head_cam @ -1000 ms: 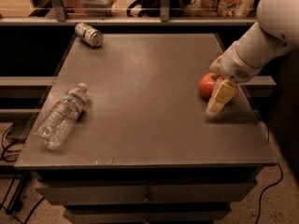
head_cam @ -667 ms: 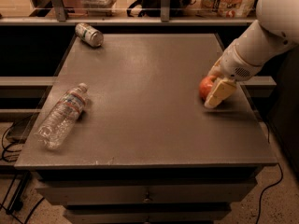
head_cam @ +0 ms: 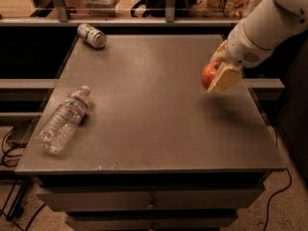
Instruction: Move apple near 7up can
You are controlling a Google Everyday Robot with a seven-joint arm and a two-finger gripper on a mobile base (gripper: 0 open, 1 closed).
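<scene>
On the left side of the grey table (head_cam: 144, 109), close to its left edge, a clear plastic water bottle (head_cam: 63, 121) lies on its side, with its cap end pointing toward the far side of the top. Beyond it, at the far left corner, the 7up can (head_cam: 91, 35) also lies on its side, its silver end turned toward the middle of the table. It is well apart from the bottle. Below the front edge, a drawer front (head_cam: 151, 198) shows under the tabletop.

Toward the right, the apple (head_cam: 208, 75), red-orange, sits over the right half of the table, well apart from the can. It appears lifted off the surface, with a soft shadow (head_cam: 226, 106) on the top beneath it. The gripper (head_cam: 215, 76) is closed around the apple. One pale, cream-coloured finger (head_cam: 225, 79) presses its near right side and the other reaches round the far side, largely hidden behind the fruit. From the gripper the white arm (head_cam: 269, 25) rises up and away to the upper right corner.
</scene>
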